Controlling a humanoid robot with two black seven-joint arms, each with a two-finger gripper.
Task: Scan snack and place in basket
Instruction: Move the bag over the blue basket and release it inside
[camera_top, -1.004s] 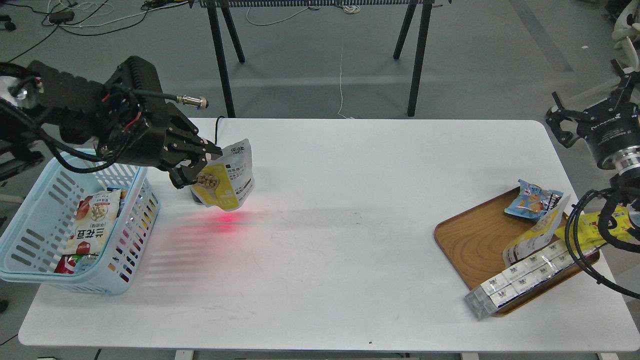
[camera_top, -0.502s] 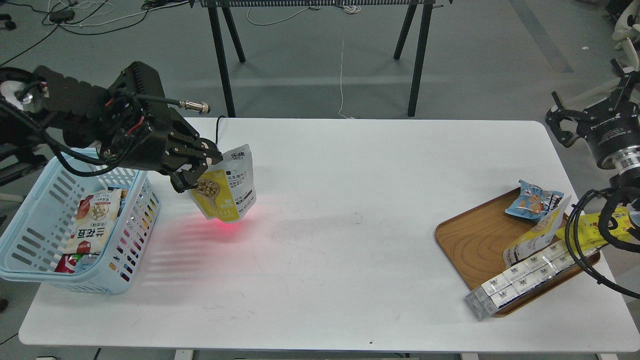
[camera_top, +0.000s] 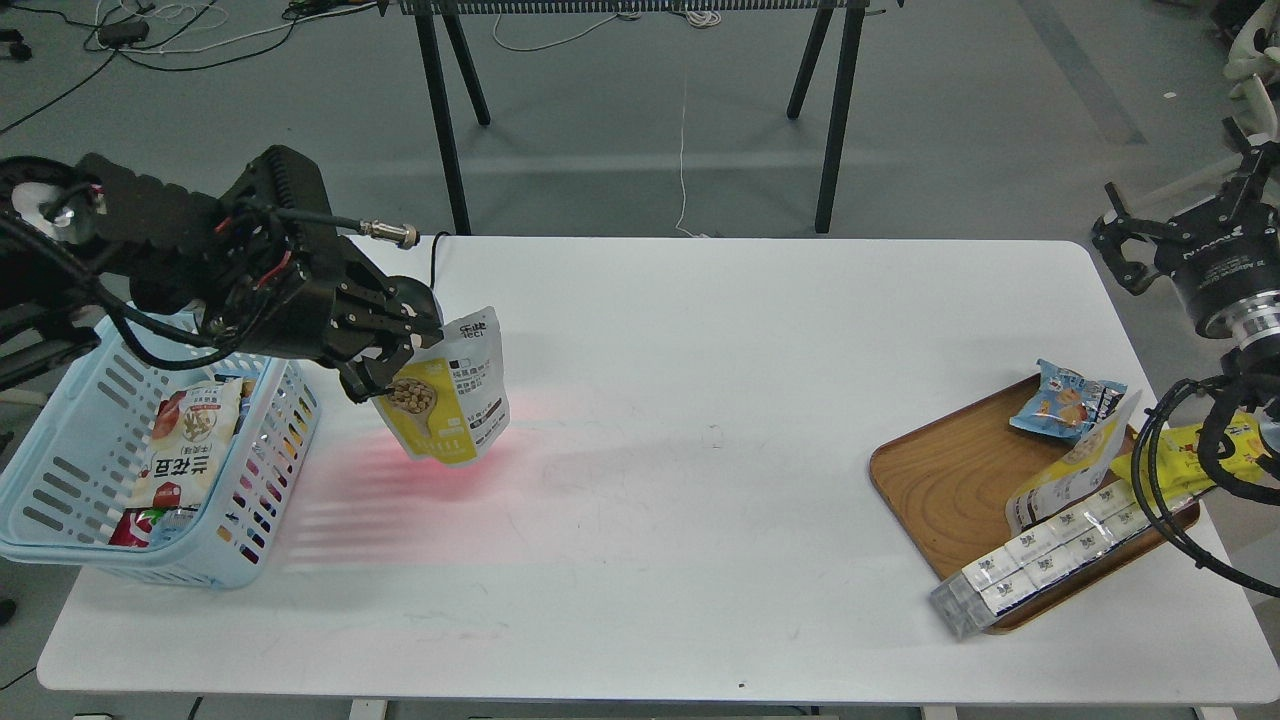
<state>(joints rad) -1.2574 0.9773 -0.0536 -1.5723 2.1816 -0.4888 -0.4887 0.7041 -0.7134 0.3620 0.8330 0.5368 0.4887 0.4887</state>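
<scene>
My left gripper (camera_top: 405, 345) is shut on the top corner of a yellow and white snack pouch (camera_top: 450, 405) and holds it hanging above the table, just right of the light blue basket (camera_top: 60, 480). A red scanner glow (camera_top: 450, 470) lies on the table under the pouch. The basket holds a white and red snack bag (camera_top: 185, 440). My right gripper (camera_top: 1125, 250) is open and empty, off the table's far right corner.
A wooden tray (camera_top: 950, 480) at the right holds a blue snack pack (camera_top: 1065, 400), a white and yellow pouch (camera_top: 1075, 465) and a long silver multipack (camera_top: 1040, 560) that overhangs its front edge. A black cable (camera_top: 435, 255) runs over the table's back edge.
My left gripper and the pouch have moved lower and toward me, staying beside the basket. The red glow has spread wider and moved nearer. The right arm has not moved.
</scene>
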